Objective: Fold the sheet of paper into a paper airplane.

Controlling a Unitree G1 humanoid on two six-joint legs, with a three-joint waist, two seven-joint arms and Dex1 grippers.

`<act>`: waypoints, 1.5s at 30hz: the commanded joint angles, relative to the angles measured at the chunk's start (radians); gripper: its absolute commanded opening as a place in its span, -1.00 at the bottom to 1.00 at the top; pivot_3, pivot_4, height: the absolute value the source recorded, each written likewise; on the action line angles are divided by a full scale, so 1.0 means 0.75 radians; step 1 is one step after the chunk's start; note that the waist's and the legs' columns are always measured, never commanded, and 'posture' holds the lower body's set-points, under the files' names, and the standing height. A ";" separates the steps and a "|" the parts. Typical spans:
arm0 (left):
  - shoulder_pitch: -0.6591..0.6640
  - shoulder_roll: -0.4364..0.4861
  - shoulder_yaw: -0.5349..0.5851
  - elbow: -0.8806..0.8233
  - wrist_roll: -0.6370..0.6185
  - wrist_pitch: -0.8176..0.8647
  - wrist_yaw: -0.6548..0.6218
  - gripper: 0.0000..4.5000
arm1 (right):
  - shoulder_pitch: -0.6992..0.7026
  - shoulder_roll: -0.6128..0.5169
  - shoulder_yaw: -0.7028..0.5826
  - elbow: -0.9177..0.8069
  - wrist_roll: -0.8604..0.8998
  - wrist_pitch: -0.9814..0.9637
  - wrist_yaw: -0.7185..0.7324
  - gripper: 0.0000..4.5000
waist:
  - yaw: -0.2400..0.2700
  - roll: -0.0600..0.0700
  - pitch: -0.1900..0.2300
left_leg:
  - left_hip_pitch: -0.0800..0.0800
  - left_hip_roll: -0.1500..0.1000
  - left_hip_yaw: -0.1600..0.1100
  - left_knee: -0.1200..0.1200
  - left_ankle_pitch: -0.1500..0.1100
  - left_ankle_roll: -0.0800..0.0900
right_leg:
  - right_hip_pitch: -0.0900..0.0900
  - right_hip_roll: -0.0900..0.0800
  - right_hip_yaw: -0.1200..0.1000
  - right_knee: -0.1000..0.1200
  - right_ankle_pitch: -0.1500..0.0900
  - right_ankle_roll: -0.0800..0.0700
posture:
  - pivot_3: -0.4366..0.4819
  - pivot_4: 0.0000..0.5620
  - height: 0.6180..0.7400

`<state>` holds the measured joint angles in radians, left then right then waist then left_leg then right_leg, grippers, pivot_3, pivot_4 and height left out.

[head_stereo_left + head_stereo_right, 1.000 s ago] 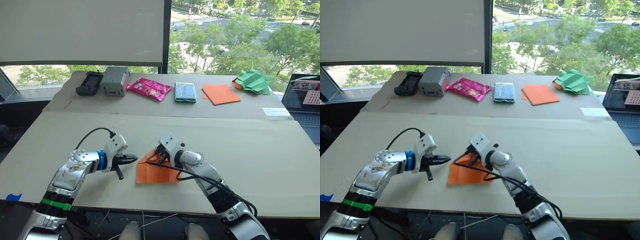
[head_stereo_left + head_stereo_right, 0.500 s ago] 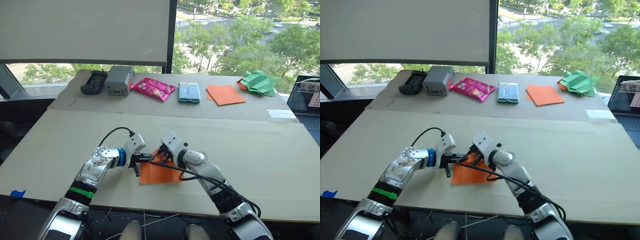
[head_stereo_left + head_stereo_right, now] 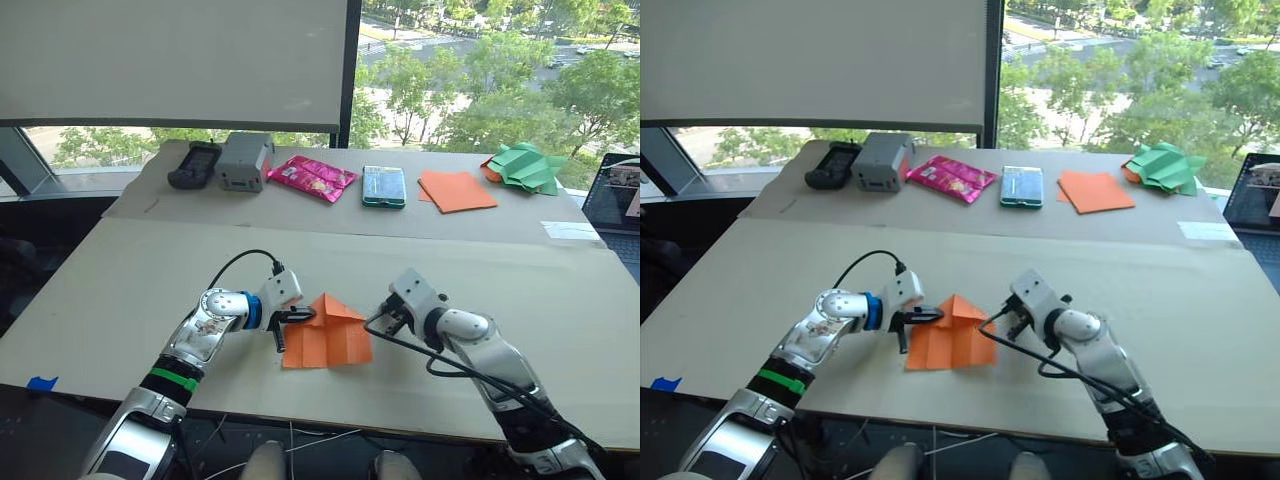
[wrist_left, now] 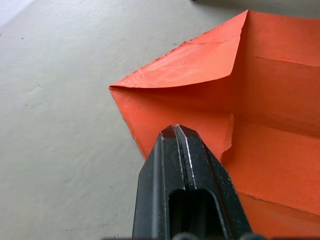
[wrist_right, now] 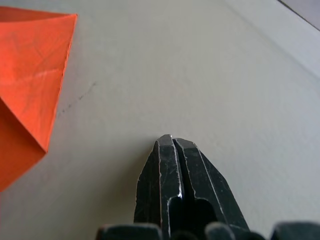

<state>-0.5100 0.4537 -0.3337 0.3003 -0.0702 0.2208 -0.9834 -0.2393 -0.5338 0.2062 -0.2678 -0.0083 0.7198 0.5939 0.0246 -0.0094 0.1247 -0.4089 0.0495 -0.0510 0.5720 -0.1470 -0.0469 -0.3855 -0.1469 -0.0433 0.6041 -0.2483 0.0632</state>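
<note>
The sheet of paper (image 3: 325,338) lies flat on the near table, orange and creased, with its far corners folded in to a peak. My left gripper (image 3: 304,316) is shut, and its tips rest on the sheet's folded left flap (image 4: 195,65). Nothing shows between its fingers (image 4: 167,150). My right gripper (image 3: 375,321) is shut over bare table, just off the sheet's right edge (image 5: 30,75) and not touching it. A paper airplane is out of view.
Along the far table stand a black device (image 3: 193,165), a grey box (image 3: 245,160), a pink packet (image 3: 312,178), a green-faced case (image 3: 384,186), smooth orange sheets (image 3: 457,190) and green crumpled paper (image 3: 525,166). A laptop (image 3: 622,195) sits at the right edge.
My right gripper has drawn back off the sheet to its right side. My left gripper has moved in onto the sheet's left part. The whole view has shifted a little.
</note>
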 commanded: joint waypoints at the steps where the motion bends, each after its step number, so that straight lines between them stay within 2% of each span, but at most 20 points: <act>1: 0.046 -0.003 -0.075 0.104 0.090 0.033 -0.002 -0.99 | 0.096 -0.066 0.013 -0.089 0.054 -0.021 0.103 -1.00 | -0.001 -0.002 -0.001 | 0.000 0.000 0.000 0.000 0.000 0.000 | 0.000 0.000 0.000 -0.001 0.000 0.000 | -0.05 -0.47 0.38; 4: 0.034 -0.007 -0.074 0.119 0.097 0.023 -0.008 -0.99 | 0.153 -0.067 0.018 -0.138 0.126 -0.024 0.158 -1.00 | 0.000 -0.002 -0.002 | 0.000 0.000 0.000 0.001 0.000 0.000 | 0.002 0.000 0.000 -0.006 0.000 0.000 | -0.05 -0.47 0.38; 7: 0.030 -0.003 -0.071 0.120 0.103 0.017 -0.012 -0.99 | 0.159 0.006 0.045 -0.157 0.180 -0.023 0.169 -1.00 | -0.008 -0.003 -0.002 | 0.000 0.000 0.000 0.001 0.000 0.000 | 0.003 0.000 -0.001 -0.009 0.000 0.000 | -0.05 -0.47 0.38; 13: 0.016 -0.004 -0.050 0.124 0.103 0.021 -0.009 -0.99 | 0.105 0.157 0.035 -0.134 0.257 -0.042 0.144 -1.00 | -0.015 -0.001 0.000 | -0.002 0.000 0.000 0.001 0.000 0.000 | 0.001 0.000 -0.001 -0.010 0.000 0.000 | -0.05 -0.47 0.38; 19: 0.001 0.008 -0.028 0.116 0.094 0.028 -0.013 -0.99 | 0.060 0.242 0.000 -0.113 0.306 -0.049 0.100 -1.00 | -0.014 0.001 -0.002 | -0.004 0.000 0.000 0.001 0.000 0.000 | 0.000 0.000 -0.001 -0.011 0.001 0.001 | -0.05 -0.47 0.38; 28: -0.042 0.034 0.069 0.010 0.022 0.113 -0.038 -0.99 | 0.019 0.268 0.032 -0.091 0.283 -0.056 0.042 -1.00 | -0.021 0.001 0.001 | -0.005 0.000 0.000 0.001 0.000 0.000 | -0.002 0.000 -0.001 -0.010 0.001 0.002 | -0.05 -0.47 0.38; 45: -0.051 -0.006 0.110 -0.213 -0.088 0.277 -0.044 -0.99 | -0.042 0.298 0.099 -0.047 0.268 -0.056 -0.012 -1.00 | -0.017 -0.002 0.004 | -0.008 0.000 0.000 0.000 0.005 0.007 | -0.002 0.001 -0.001 -0.009 0.004 0.006 | -0.05 -0.47 0.38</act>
<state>-0.5430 0.4455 -0.2611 0.1811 -0.1220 0.4220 -1.0142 -0.2581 -0.3198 0.2795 -0.2838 0.1934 0.6971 0.5888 0.0119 -0.0107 0.1277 -0.4150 0.0495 -0.0514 0.5722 -0.1435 -0.0413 -0.3873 -0.1458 -0.0439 0.5971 -0.2455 0.0674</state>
